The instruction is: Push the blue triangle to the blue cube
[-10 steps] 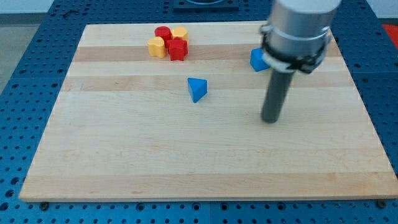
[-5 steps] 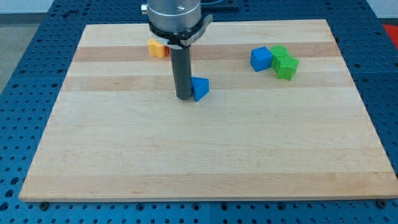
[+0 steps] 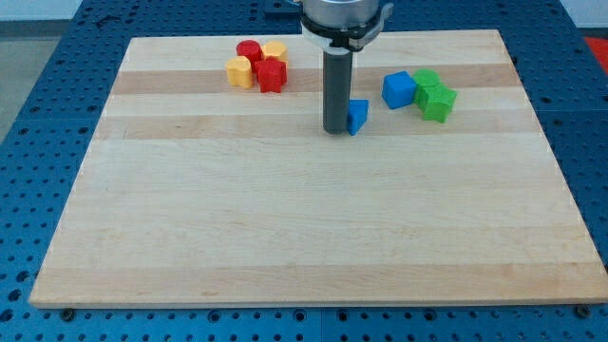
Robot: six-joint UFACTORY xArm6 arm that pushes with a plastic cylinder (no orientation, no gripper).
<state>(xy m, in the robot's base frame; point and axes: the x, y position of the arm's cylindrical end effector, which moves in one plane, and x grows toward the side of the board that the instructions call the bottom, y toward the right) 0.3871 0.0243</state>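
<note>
The blue triangle (image 3: 358,116) lies on the wooden board (image 3: 304,218), a short gap to the lower left of the blue cube (image 3: 398,89). My tip (image 3: 335,129) stands on the board and touches the triangle's left side. The rod rises straight up from there and hides the triangle's left edge.
Two green blocks (image 3: 433,95) sit against the blue cube's right side. A cluster of red and yellow blocks (image 3: 258,66) lies at the view's top left. The board rests on a blue perforated table (image 3: 38,114).
My tip swept from the right side of the board to the triangle's left, then pushed the triangle rightward and slightly up, close to the blue cube.
</note>
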